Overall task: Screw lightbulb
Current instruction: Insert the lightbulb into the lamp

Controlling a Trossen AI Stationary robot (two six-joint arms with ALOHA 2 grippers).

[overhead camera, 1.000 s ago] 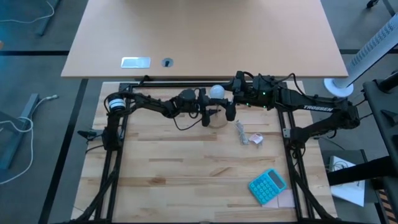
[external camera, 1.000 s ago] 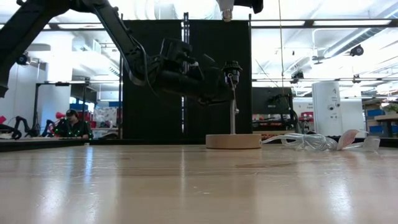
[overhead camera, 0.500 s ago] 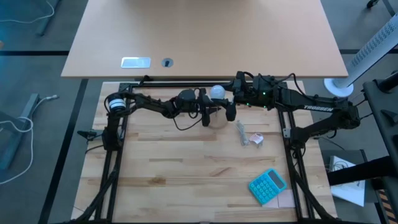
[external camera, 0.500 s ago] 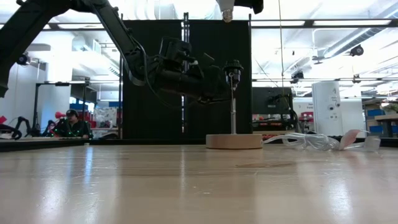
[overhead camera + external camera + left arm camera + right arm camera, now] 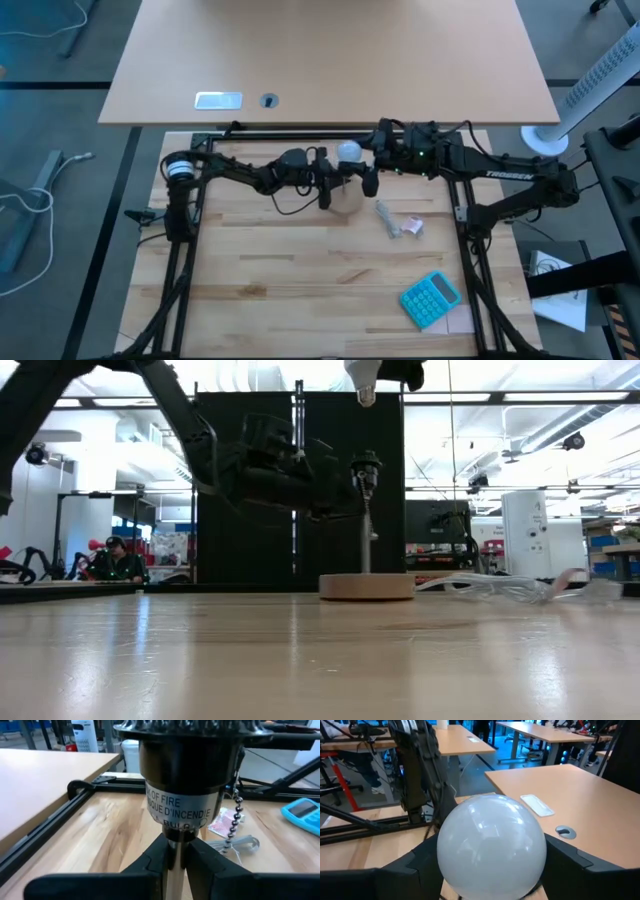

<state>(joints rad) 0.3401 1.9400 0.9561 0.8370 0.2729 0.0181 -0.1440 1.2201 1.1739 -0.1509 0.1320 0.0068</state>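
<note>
A small lamp stands on its round wooden disc (image 5: 366,586) (image 5: 347,199) on the table; a thin metal stem (image 5: 365,530) rises from the disc to a black socket (image 5: 365,463) (image 5: 185,780). My left gripper (image 5: 350,500) (image 5: 328,186) reaches in from the table's left and is shut on that stem. The white lightbulb (image 5: 348,150) (image 5: 492,845) hangs above the socket, apart from it, in my right gripper (image 5: 354,156), which comes from the table's right. In the low view only the bulb's neck (image 5: 365,390) shows, pointing down. My left gripper pinches the stem (image 5: 173,857) just below the black socket between its two fingers (image 5: 150,865), coming level from the table's left, across the stem. The lamp stands upright with its disc on the table. My right gripper pinches the lightbulb's round globe (image 5: 492,845) at its widest part between its two fingers (image 5: 420,865), coming about level from the table's right. The bulb is lifted clear, neck down, above the socket.
A crumpled clear wrapper with cord (image 5: 387,218) and a small pink-and-white packet (image 5: 412,225) lie right of the lamp. A blue calculator (image 5: 430,298) lies near the front right. A bead chain (image 5: 234,817) hangs from the socket. A tan desk (image 5: 330,60) stands beyond the far edge.
My left gripper has shut on the lamp's stem and drawn back a little toward the table's left. The lamp has gone with it, still upright, its wooden disc sliding along the table. The right gripper has lowered the bulb a little.
</note>
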